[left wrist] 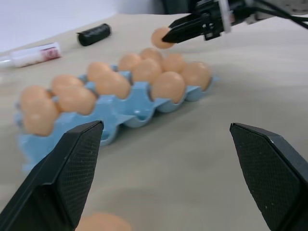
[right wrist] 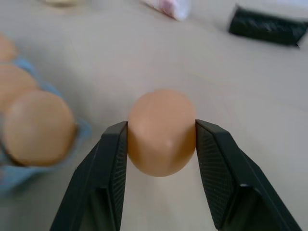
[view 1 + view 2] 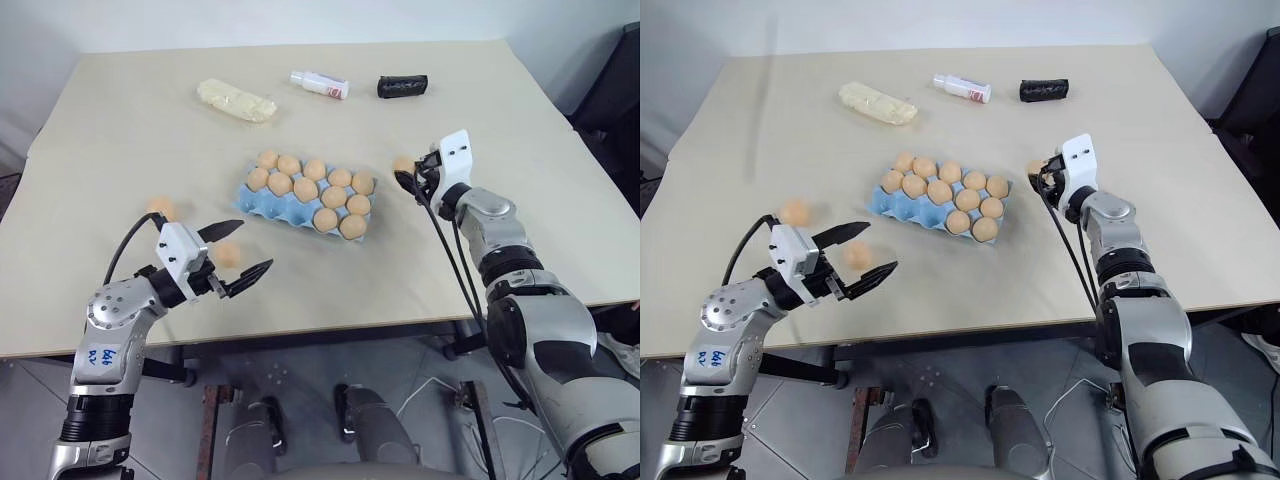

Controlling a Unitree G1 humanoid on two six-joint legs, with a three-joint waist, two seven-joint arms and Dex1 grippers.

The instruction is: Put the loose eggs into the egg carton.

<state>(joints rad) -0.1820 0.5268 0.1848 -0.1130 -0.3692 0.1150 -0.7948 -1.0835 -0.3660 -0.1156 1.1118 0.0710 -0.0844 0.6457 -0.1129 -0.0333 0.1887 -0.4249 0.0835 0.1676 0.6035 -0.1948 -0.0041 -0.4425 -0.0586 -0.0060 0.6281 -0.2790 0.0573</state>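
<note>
On the tabletop (image 3: pixel 120 120) the egg carton (image 3: pixel 262 203) lies mid-scene, its near-left cups unfilled. One egg (image 2: pixel 161 132) is clamped between the jaws of the right gripper (image 3: pixel 408 178), just right of the carton, so a carry is judged to be in hand. Next, a move over an unfilled cup is called for. The left gripper (image 3: pixel 240 254) hangs with jaws wide apart over another egg (image 3: pixel 228 254); a third egg (image 3: pixel 160 207) lies near.
</note>
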